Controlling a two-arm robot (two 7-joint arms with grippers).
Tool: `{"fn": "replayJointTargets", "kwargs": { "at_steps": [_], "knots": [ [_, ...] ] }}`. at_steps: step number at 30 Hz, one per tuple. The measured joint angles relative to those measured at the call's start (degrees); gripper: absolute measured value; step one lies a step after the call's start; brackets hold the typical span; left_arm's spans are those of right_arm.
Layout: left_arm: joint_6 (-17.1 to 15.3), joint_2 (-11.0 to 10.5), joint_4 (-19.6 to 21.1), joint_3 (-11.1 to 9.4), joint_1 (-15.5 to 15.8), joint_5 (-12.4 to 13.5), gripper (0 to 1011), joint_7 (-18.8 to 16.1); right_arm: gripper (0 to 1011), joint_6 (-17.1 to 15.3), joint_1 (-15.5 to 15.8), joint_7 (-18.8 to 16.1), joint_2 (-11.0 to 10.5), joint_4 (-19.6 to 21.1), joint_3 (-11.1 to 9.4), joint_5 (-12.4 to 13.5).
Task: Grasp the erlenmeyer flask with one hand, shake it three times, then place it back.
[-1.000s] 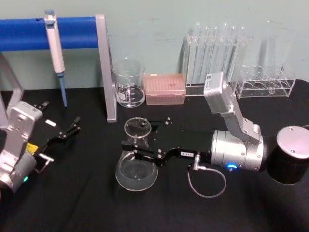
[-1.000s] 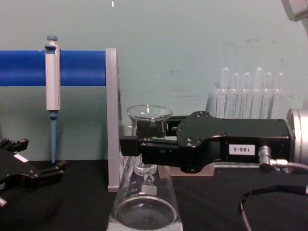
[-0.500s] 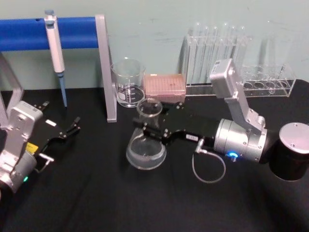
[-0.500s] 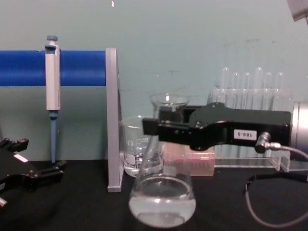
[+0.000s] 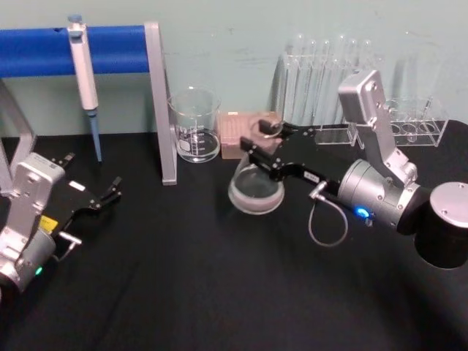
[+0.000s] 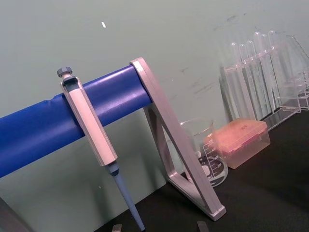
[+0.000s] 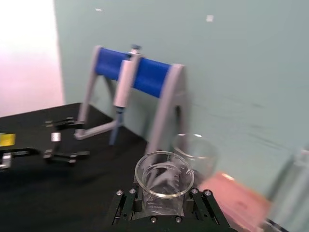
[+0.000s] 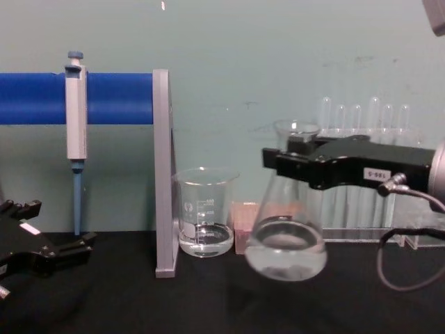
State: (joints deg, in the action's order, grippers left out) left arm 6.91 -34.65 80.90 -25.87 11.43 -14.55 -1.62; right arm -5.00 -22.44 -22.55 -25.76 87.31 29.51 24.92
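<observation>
Glass flask [image 5: 256, 189] hung tilted above the black table [image 5: 219, 292], its neck pinched in my right gripper [image 5: 267, 142], a little clear liquid in its base. It was just before the pink box [image 5: 235, 139], right of the beaker [image 5: 194, 128]. My left gripper [image 5: 102, 201] sat at the table's left edge, jaws spread, holding nothing.

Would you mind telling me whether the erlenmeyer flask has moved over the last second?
Yes. Held by the right gripper, the erlenmeyer flask has swung from in front of the beaker to its right.
</observation>
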Motion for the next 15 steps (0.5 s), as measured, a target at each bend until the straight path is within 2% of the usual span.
{"fn": "replayJointTargets", "kwargs": {
  "at_steps": [6, 15],
  "knots": [
    [0.0, 0.0, 0.0, 0.0, 0.0, 0.0, 1001, 0.0, 451, -0.4, 1.0, 5.0, 1.5, -0.7, -2.5, -2.0],
    [0.0, 0.0, 0.0, 0.0, 0.0, 0.0, 1001, 0.0, 451, -1.4, 2.1, 9.7, 3.3, -1.1, -5.3, -3.9]
  ]
}}
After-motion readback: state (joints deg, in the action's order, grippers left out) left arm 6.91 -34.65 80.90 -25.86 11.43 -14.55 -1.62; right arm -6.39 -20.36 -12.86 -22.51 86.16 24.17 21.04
